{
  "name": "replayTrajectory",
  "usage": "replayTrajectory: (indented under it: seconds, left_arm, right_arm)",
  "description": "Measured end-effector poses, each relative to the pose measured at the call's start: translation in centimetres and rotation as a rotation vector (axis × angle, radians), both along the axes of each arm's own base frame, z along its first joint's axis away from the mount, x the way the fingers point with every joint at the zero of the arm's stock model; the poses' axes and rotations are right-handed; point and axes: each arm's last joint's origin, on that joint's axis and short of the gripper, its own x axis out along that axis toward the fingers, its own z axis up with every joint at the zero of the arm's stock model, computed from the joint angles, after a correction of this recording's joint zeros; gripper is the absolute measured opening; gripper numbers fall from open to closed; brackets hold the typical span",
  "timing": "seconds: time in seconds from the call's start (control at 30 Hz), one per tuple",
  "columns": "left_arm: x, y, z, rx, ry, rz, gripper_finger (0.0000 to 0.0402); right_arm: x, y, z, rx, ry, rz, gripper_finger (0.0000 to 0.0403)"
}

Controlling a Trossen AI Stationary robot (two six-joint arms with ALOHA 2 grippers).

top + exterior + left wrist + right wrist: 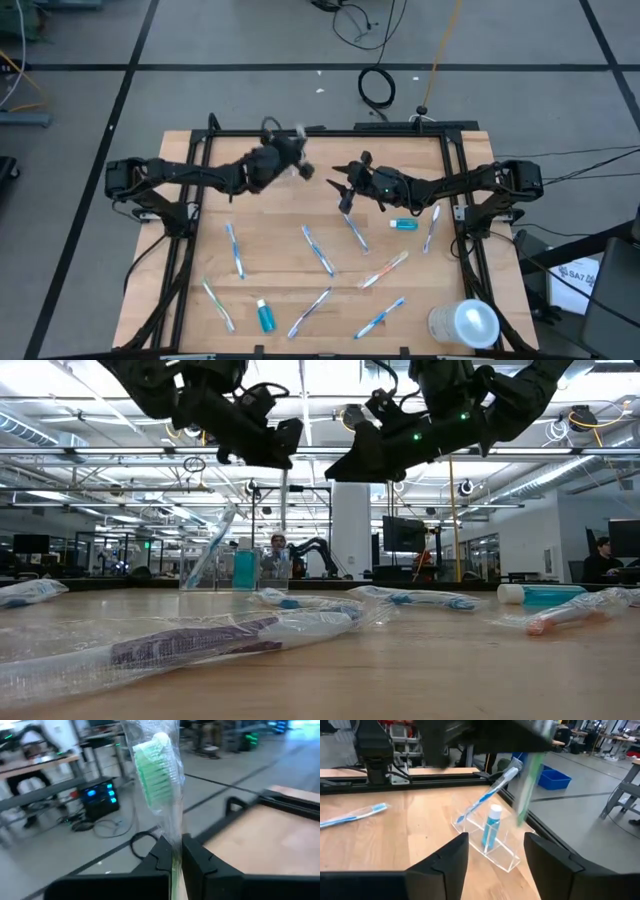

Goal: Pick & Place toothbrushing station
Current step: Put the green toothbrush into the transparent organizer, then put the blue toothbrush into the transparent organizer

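Low view, foreground: a wrapped brush (190,645) lies nearest the lens on the table (420,680), with more wrapped brushes (415,598) behind it and a teal tube (545,595) off to one side.
Holder: a clear holder (487,842) stands upright at the far edge, with a blue brush (490,795) leaning in it and a second tube (491,826) standing in it, white cap up.
Left gripper: the left gripper (176,857) hangs above the far half of the table, fingers (161,854) pinched tight on a wrapped green brush (157,770), bristle end away from the wrist.
Right gripper: the right gripper (495,852) is part open with nothing between its fingers; it hovers near the table's middle, facing the holder, close to the left gripper.
High view, table: loose brushes (318,250) are scattered across the near half of the table.
Tubes: one lies at mid-right (404,224), another near the front edge (265,316).
Cylinder: a whitish cylinder (465,323) sits at the front right corner.
Background: a person (603,560) shows in the room beyond.
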Motion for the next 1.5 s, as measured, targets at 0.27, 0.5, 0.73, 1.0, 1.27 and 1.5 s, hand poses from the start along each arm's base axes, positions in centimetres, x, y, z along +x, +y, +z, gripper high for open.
replayTrajectory:
  seconds: [0.27, 0.5, 0.73, 1.0, 1.27, 1.5]
  left_arm:
    - [-0.5, 3.1, -2.1, -0.159, -0.047, 0.05, 0.0009]
    - [0.2, 3.7, -4.7, -0.204, -0.015, 0.14, 0.0034]
    - [0.3, 3.8, -5.2, -0.227, -0.014, 0.129, 0.0077]
    - [0.1, 3.6, -5.8, -0.243, 0.059, 0.148, 0.0126]
    - [-0.4, 2.3, -3.2, -0.161, 0.083, 0.097, 0.0158]
    - [-2.4, -0.4, 1.0, -0.108, 0.08, 0.03, 0.0159]
  right_arm:
    - [0.0, 0.0, 0.0, -0.002, -0.002, 0.003, 0.0189]
    - [0.0, 0.0, 0.0, -0.001, -0.002, 0.004, 0.0188]
    - [0.0, 0.0, 0.0, -0.001, -0.003, 0.004, 0.0188]
    - [0.0, 0.0, 0.0, -0.001, -0.003, 0.005, 0.0188]
    - [0.0, 0.0, 0.0, -0.001, -0.003, 0.006, 0.0188]
    - [0.0, 0.0, 0.0, 0.001, 0.005, 0.007, 0.0188]
